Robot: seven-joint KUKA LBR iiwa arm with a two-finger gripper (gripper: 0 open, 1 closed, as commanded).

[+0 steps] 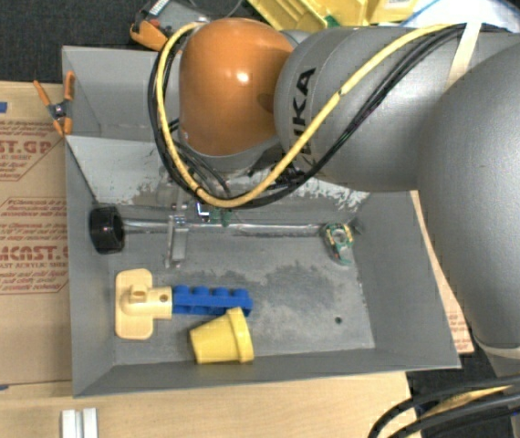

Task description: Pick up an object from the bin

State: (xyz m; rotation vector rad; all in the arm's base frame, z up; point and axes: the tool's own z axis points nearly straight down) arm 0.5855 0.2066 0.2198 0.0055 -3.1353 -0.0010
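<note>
My gripper (177,252) hangs under the orange wrist cover, low over the bin's left middle, with nothing seen in it. A black round knob (105,229) lies just to its left near the left wall. Below it, toward the front, rests a cream toy block with a peg (141,305), touching a blue studded brick (211,300). A yellow cup-shaped piece (222,338) lies on its side in front of the brick.
A small green and white thing (339,237) lies at the right of the bin about midway between front and back. The big grey arm and its cables cover the bin's back and right. Bare floor stretches across the front right.
</note>
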